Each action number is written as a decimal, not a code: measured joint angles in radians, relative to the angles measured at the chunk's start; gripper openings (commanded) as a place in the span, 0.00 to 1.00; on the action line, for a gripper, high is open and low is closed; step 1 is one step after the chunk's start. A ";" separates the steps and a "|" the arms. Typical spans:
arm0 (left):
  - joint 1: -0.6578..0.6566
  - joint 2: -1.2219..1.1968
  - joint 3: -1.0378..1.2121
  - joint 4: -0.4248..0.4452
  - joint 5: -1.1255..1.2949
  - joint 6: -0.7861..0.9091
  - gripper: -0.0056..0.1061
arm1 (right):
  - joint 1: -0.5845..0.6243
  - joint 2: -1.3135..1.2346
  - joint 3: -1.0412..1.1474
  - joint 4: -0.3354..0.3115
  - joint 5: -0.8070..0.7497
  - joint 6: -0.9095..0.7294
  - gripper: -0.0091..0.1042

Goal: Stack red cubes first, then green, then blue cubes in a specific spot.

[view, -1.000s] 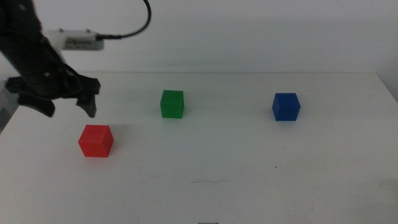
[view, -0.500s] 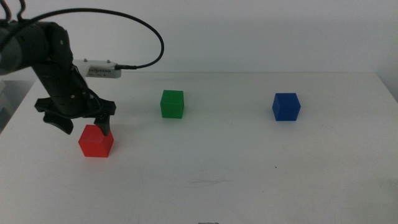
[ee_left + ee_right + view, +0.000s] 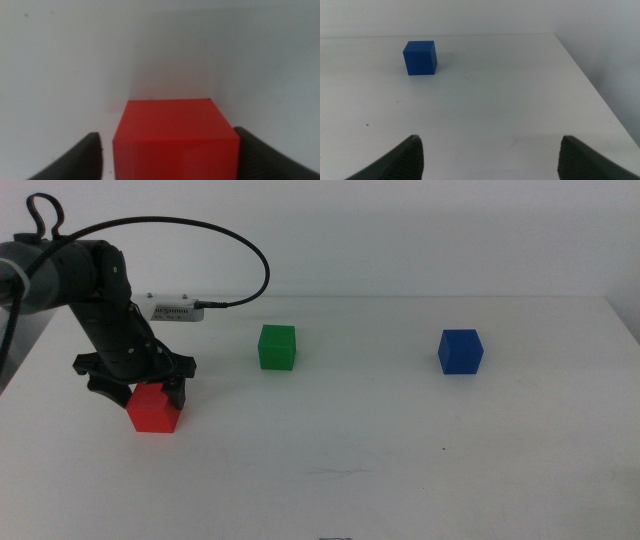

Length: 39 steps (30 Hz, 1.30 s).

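Red cube [image 3: 153, 407] is sitting on the white table [image 3: 380, 470] at the near left, and the left gripper [image 3: 137, 389] is positioned over it from above and behind. In the left wrist view the cube [image 3: 175, 137] is filling the gap between the two dark jaws, which are standing wide, one on each flank, with a sliver of table showing on the left side only. The jaws are therefore bracketing the cube and not gripping it; whether either is touching a face cannot be told. This straddling pose is judged to be the set-up for a pinch on two opposite flat faces, which is the sensible hold for a plain matte block.

Green cube [image 3: 277, 347] is resting farther back, right of the red one and well apart from it. Blue cube [image 3: 460, 351] is resting at the far right, level with the green one. Both are lying free on the table, with nothing stacked on either.

Right gripper [image 3: 490, 152] is waiting out of the middle view; its own camera is showing its jaws spread wide over bare table, with the blue cube [image 3: 420, 58] ahead of it and nothing between them.

Stacking spot carries no mark, so its place cannot be told. Judgement: the task is at its first step, with the red cube being the base, and all three placements are outstanding.
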<state>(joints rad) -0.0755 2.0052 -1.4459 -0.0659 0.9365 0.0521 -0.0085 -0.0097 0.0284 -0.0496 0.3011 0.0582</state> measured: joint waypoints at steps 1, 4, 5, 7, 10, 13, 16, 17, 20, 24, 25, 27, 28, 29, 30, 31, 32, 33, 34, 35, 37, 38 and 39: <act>0.000 0.001 0.000 -0.003 0.000 0.000 0.63 | 0.000 0.000 0.000 0.000 0.000 0.000 0.85; 0.000 0.003 0.000 -0.008 -0.003 0.000 0.43 | 0.000 0.000 0.000 0.000 0.000 0.000 0.85; 0.000 0.003 0.000 -0.011 -0.003 0.000 0.36 | 0.000 0.000 0.000 0.000 0.000 0.000 0.85; 0.000 0.003 0.000 -0.012 0.007 0.001 0.13 | 0.000 0.000 0.000 0.000 0.000 0.000 0.85; 0.000 -0.004 0.001 -0.014 0.038 -0.005 0.04 | 0.000 0.000 0.000 0.000 0.000 0.000 0.85; -0.015 -0.042 0.025 -0.014 0.057 -0.062 0.04 | 0.000 0.000 0.000 0.000 0.000 0.000 0.85; -0.071 -0.102 0.039 0.002 0.063 -0.144 0.04 | 0.000 0.000 0.000 0.000 0.000 0.000 0.85; -0.093 -0.112 0.035 0.007 0.073 -0.170 0.04 | 0.000 0.000 0.000 0.000 0.000 0.000 0.85; -0.183 -0.118 -0.023 0.033 0.146 -0.280 0.04 | 0.000 0.000 0.000 0.000 0.000 0.000 0.85; -0.332 -0.081 -0.124 0.089 0.218 -0.419 0.04 | 0.000 0.000 0.000 0.000 0.000 0.000 0.85; -0.369 -0.068 -0.148 0.098 0.223 -0.456 0.04 | 0.000 0.000 0.000 0.000 0.000 0.000 0.85; -0.429 -0.038 -0.187 0.106 0.232 -0.517 0.04 | 0.000 0.000 0.000 0.000 0.000 0.000 0.85; -0.458 -0.020 -0.208 0.106 0.236 -0.546 0.04 | 0.000 0.000 0.000 0.000 0.000 0.000 0.85; -0.478 -0.006 -0.228 0.106 0.237 -0.571 0.04 | 0.000 0.000 0.000 0.000 0.000 0.000 0.85; -0.500 0.013 -0.243 0.104 0.243 -0.592 0.04 | 0.000 0.000 0.000 0.000 0.000 0.000 0.85; -0.519 0.031 -0.263 0.100 0.247 -0.610 0.04 | 0.000 0.000 0.000 0.000 0.000 0.000 0.85; -0.535 0.049 -0.277 0.096 0.251 -0.623 0.04 | 0.000 0.000 0.000 0.000 0.000 0.000 0.85; -0.546 0.063 -0.288 0.090 0.253 -0.631 0.04 | 0.000 0.000 0.000 0.000 0.000 0.000 0.85; -0.557 0.080 -0.301 0.083 0.254 -0.634 0.04 | 0.000 0.000 0.000 0.000 0.000 0.000 0.85; -0.567 0.096 -0.312 0.076 0.254 -0.637 0.04 | 0.000 0.000 0.000 0.000 0.000 0.000 0.85; -0.580 0.124 -0.329 0.066 0.254 -0.637 0.04 | 0.000 0.000 0.000 0.000 0.000 0.000 0.85; -0.584 0.135 -0.335 0.052 0.253 -0.637 0.04 | 0.000 0.000 0.000 0.000 0.000 0.000 0.85; -0.587 0.143 -0.339 0.047 0.252 -0.639 0.04 | 0.000 0.000 0.000 0.000 0.000 0.000 0.85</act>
<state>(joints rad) -0.6622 2.1487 -1.7844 -0.0189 1.1888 -0.5864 -0.0085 -0.0097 0.0284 -0.0496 0.3011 0.0582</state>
